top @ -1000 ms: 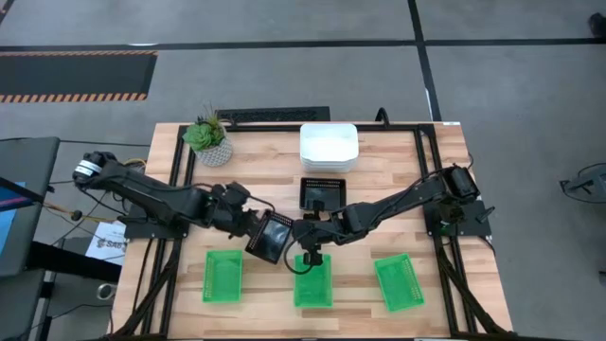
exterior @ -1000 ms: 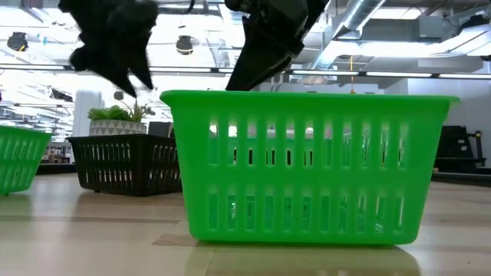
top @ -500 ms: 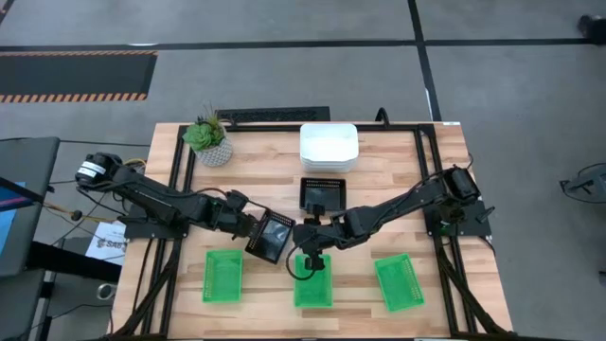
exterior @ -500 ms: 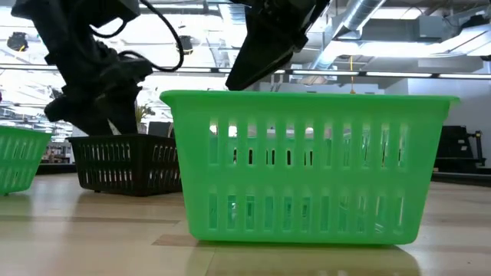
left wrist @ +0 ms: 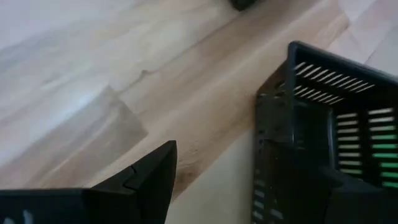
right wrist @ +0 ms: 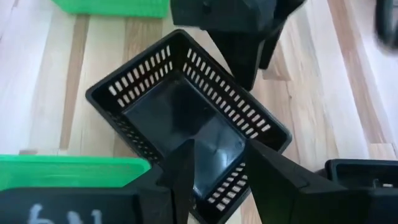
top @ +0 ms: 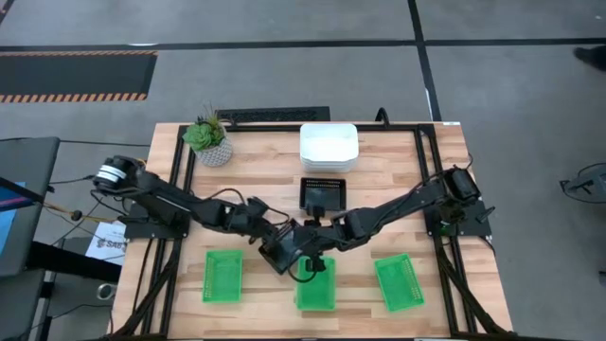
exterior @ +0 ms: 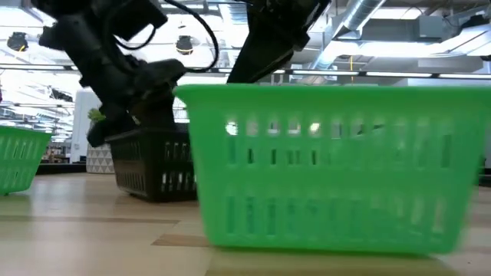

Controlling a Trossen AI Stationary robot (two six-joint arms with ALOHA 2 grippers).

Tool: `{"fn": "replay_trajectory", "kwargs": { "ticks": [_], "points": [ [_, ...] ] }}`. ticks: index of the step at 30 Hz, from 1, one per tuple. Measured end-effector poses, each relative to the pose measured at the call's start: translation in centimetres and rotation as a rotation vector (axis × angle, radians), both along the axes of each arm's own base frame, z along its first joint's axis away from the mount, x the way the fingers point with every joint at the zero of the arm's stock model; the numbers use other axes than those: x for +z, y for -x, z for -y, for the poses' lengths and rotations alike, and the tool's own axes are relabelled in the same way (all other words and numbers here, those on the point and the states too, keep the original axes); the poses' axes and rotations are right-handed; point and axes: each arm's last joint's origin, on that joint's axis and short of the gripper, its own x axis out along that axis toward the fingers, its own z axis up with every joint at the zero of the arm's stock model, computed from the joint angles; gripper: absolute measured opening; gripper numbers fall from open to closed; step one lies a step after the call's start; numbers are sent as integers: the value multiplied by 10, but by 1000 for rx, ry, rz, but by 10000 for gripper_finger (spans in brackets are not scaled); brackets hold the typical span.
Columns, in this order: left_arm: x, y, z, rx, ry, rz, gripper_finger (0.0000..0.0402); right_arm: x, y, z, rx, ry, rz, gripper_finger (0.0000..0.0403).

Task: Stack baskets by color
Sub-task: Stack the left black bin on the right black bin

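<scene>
Baskets crowd the table's middle: left gripper (top: 268, 239) fingers, part open, touch a black basket (top: 287, 244), seemingly bound for the black one (top: 324, 194) behind, while right gripper (top: 312, 266) fingers, parted, hover over the nearer black basket's rim, perhaps to lift it

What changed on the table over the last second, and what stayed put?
The left gripper slid its black basket across the table toward the middle green basket. The right gripper stayed above that black basket's rim, beside the green basket, which shifted slightly. The white stack, the other black basket and the outer green baskets did not move.
</scene>
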Motion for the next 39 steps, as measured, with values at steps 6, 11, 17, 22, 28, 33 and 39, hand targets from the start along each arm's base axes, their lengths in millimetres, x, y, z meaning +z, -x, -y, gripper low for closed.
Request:
{"fn": "replay_trajectory", "kwargs": {
  "ticks": [6, 11, 17, 22, 28, 33, 39],
  "points": [
    [-8, -21, -5, -69, 23, 108, 224, -8, 8, -1, 66, 76, -96, 160],
    [-1, -22, -12, -105, 25, 132, 224, -30, 11, 10, 23, 124, -245, 154],
    [16, -15, -23, -144, 4, 143, 224, -41, 9, 10, 153, 204, -310, 153],
    [31, -7, -24, -157, -7, 158, 224, -30, 10, 9, 153, 198, -268, 150],
    [43, 4, -26, -157, -15, 154, 224, -9, 5, -10, 177, 168, -176, 146],
    [48, 11, -27, -152, -10, 131, 224, -1, 1, -41, 252, 138, -10, 148],
    [49, 17, -27, -142, 2, 100, 224, -13, -7, -62, 289, 105, 77, 143]
  ]
}}
